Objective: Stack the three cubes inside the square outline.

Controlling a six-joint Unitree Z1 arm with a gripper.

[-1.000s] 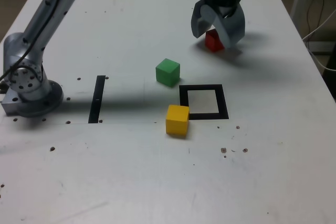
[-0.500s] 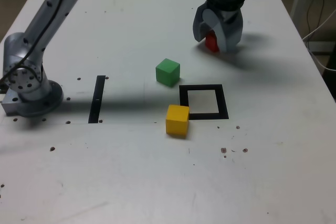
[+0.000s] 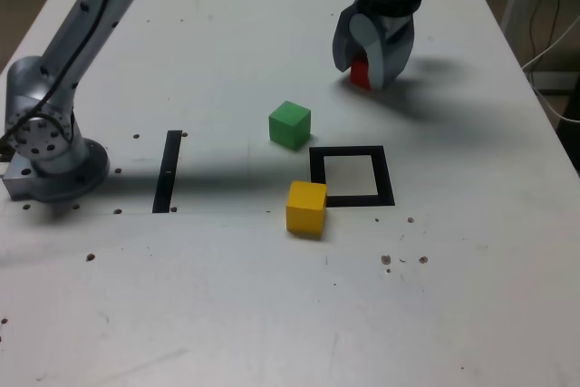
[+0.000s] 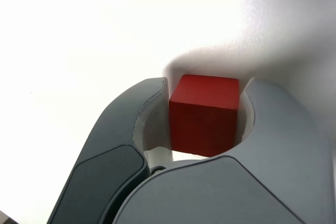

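The red cube sits at the far right of the table in the exterior view, between the grey fingers of my gripper, which is shut on it; both jaws press its sides in the wrist view. The green cube lies on the table just up and left of the square outline. The yellow cube rests against the outline's lower left corner, outside it. The outline's pale centre holds nothing.
A straight black strip lies left of the cubes. The arm's grey base stands at the exterior view's left edge. Cables hang beyond the table's right edge. Small dark specks dot the white tabletop.
The jaws have closed in from wide apart onto the red cube, and the gripper has shifted slightly.
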